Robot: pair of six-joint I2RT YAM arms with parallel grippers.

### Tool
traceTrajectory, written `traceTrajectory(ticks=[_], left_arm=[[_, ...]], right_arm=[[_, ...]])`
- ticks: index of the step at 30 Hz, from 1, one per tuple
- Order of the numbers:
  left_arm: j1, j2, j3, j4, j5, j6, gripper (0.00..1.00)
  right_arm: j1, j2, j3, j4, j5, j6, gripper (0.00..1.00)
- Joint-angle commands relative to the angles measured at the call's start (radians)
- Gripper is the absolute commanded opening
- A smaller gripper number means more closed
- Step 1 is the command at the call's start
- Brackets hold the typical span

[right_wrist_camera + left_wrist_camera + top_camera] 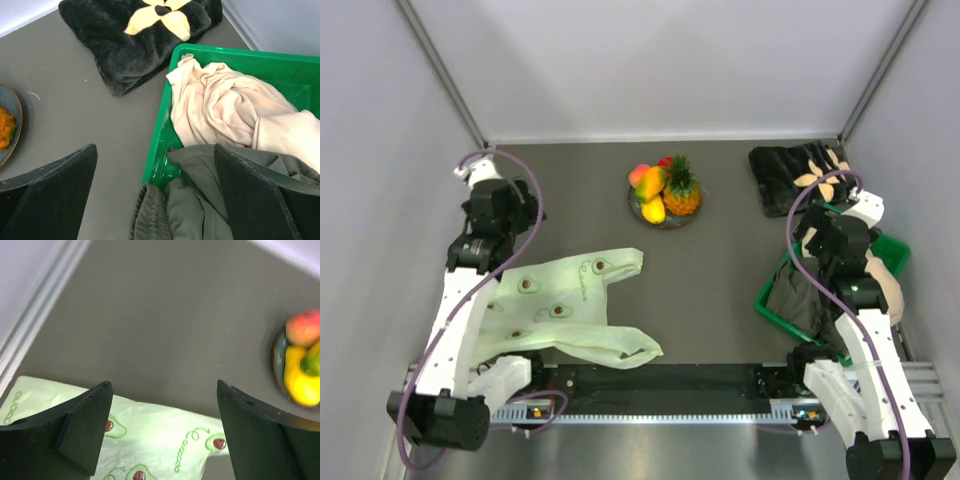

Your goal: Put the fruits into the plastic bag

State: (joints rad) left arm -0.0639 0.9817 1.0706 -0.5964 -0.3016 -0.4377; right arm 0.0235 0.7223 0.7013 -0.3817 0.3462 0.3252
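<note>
plastic bag [570,295]: left side under left arm [460,300] | fruits [302,362]: cut by frame edge, blurred in left wrist view | plate [18,122]: mostly off-frame in right wrist view | basket [768,300]: part behind right arm [865,330]

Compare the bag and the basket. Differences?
The bag lies flat on the left, apparently empty; the basket stands on the right, stuffed with clothes. The bag is pale, translucent, avocado-printed; the basket is opaque bright green. Both are green and rest on the table.

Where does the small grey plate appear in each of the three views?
Top external: upper centre, the plate under the fruits.
Left wrist: right edge, partly cut off.
Right wrist: left edge, only a sliver.
Shared landmark: the fruits on it.
</note>
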Motion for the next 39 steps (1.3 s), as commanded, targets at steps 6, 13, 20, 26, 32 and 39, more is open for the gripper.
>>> traceTrajectory(ticks=[6,13,20,26,32,39], left_arm=[[-0.479,0.351,0.09,0.076,0.057,0.224,0.91],[-0.59,0.555,0.147,0.147,0.213,0.353,0.91],[-0.642,0.712,0.199,0.118,0.085,0.294,0.84],[-0.714,0.787,0.27,0.058,-0.077,0.173,0.77],[-0.794,0.821,0.293,-0.023,-0.26,0.027,0.76],[-0.821,0.845,0.304,-0.112,-0.386,-0.114,0.73]], right_arm=[[-0.01,-0.003,0.027,0.021,-0.018,0.0,0.99],[-0.01,-0.038,0.003,-0.032,-0.058,0.02,0.99],[-0.008,-0.057,-0.01,-0.052,-0.062,0.028,0.99],[-0.01,-0.021,0.0,-0.034,-0.076,0.034,0.99],[-0.008,0.008,0.012,-0.025,-0.093,0.049,0.99],[-0.01,0.014,0.009,-0.036,-0.104,0.051,0.99]])
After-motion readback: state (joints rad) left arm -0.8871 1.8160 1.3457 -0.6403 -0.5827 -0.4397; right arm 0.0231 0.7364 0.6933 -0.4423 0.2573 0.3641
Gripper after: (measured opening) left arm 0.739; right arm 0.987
